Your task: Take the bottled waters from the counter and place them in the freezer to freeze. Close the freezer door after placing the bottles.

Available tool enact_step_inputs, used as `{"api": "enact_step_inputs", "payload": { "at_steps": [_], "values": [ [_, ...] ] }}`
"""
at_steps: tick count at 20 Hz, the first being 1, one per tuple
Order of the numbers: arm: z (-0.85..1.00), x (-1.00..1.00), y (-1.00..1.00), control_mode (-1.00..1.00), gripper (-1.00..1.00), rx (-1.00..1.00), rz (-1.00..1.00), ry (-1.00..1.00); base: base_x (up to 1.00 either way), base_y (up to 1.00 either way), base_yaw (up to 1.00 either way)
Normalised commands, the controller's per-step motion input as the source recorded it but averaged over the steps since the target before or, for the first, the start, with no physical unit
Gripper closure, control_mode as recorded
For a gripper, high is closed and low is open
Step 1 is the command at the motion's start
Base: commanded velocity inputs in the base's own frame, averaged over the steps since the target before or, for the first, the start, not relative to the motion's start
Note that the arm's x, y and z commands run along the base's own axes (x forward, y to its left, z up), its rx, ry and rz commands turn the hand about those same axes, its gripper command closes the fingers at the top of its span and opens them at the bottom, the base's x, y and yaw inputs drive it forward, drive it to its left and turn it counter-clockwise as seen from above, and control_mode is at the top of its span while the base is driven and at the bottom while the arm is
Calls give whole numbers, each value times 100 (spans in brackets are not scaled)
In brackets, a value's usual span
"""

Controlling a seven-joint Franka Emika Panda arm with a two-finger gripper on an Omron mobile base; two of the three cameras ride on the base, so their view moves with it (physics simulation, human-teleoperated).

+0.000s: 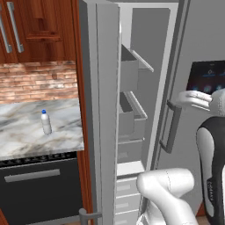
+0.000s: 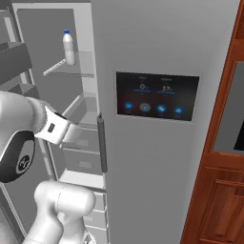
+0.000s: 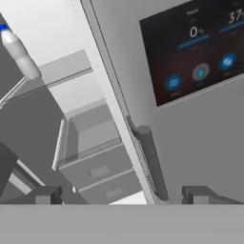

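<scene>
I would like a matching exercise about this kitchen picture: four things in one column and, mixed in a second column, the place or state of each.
Things:
1. translucent plastic bottle with blue cap
2. second translucent bottle with blue cap
3. tall narrow grey metal freezer door
4. robot's two-finger hand

Places or states:
A. swung open
B. standing on a freezer shelf
C. open and empty
D. standing on the veined marble counter

Pairs: 1-D, 2-B, 3-A, 4-C

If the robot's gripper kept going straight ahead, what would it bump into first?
Probably the dispenser door's handle, which sits between the open gripper tips, right at the freezer edge. Depth is hard to judge.
</scene>
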Motion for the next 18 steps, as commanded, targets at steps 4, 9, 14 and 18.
{"api": "enact_step_inputs", "payload": {
  "at_steps": [4,9,14,18],
  "values": [
    [-1,-1,-15,-100,-100,1,2,-3,0,0,0],
    [0,-43,0,-100,-100,-11,0,-24,0,0,0],
    [0,-10,0,100,-100,-1,0,-5,-4,0,0],
    [0,0,0,100,-100,0,0,0,-86,15,0]
  ]
}}
